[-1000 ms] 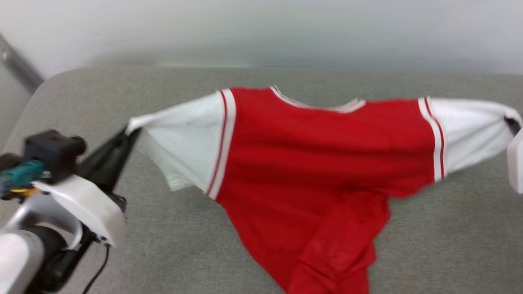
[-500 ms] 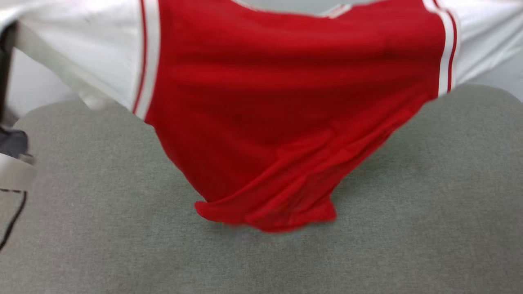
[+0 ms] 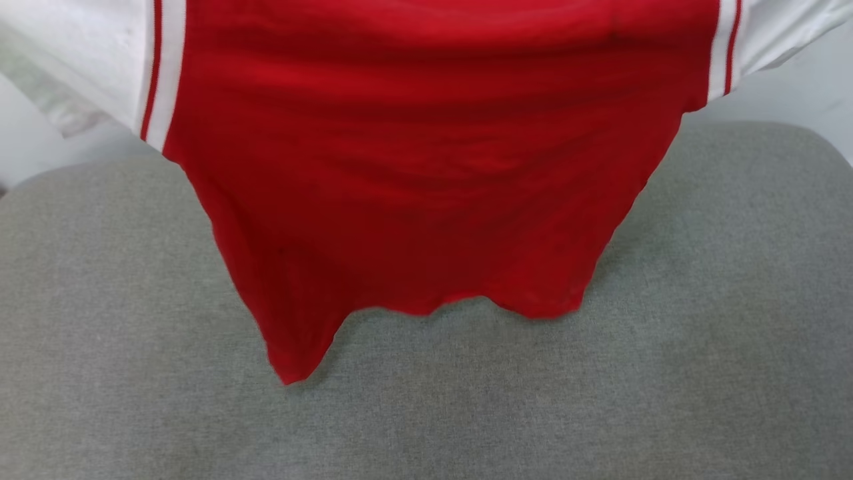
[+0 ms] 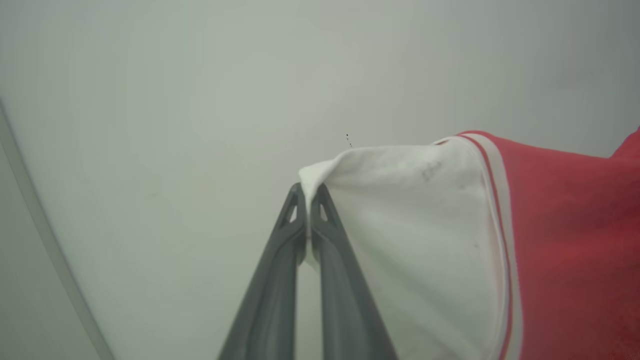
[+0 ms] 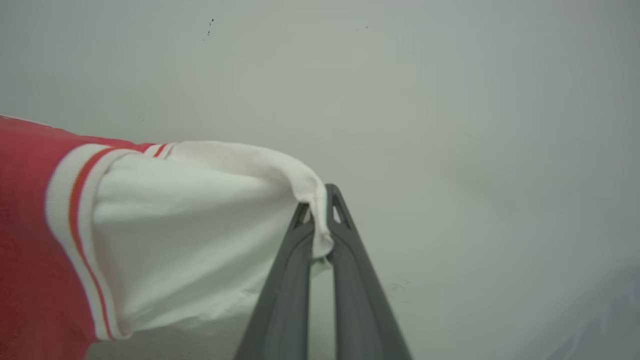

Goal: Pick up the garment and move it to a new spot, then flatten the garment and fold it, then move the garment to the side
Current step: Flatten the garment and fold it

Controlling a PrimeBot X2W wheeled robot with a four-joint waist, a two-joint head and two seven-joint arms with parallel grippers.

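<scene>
Red cloth is hanging wide across the head view: the garment (image 3: 426, 167) is dangling in the air over the grey fabric surface (image 3: 666, 400). Its plain red body is facing the camera, and its white sleeves are stretching out toward the two upper corners. The uneven lower hem is drooping toward the surface, with the corner on the robot's left reaching lowest. Whether that corner is touching the fabric below is not clear.

In the left wrist view, the left gripper (image 4: 308, 205) is pinching the edge of one white sleeve. Its jaws are pressing almost together, with just a thin fold of cloth between the tips. Red-and-white striped trim is running down where that sleeve meets the red body.

In the right wrist view, the right gripper (image 5: 320, 210) is gripping the other sleeve. Its jaws are clamping tight on a bunched white edge that is curling over between the two tips. A pale, plain wall (image 5: 450, 100) is showing behind the sleeve.
</scene>
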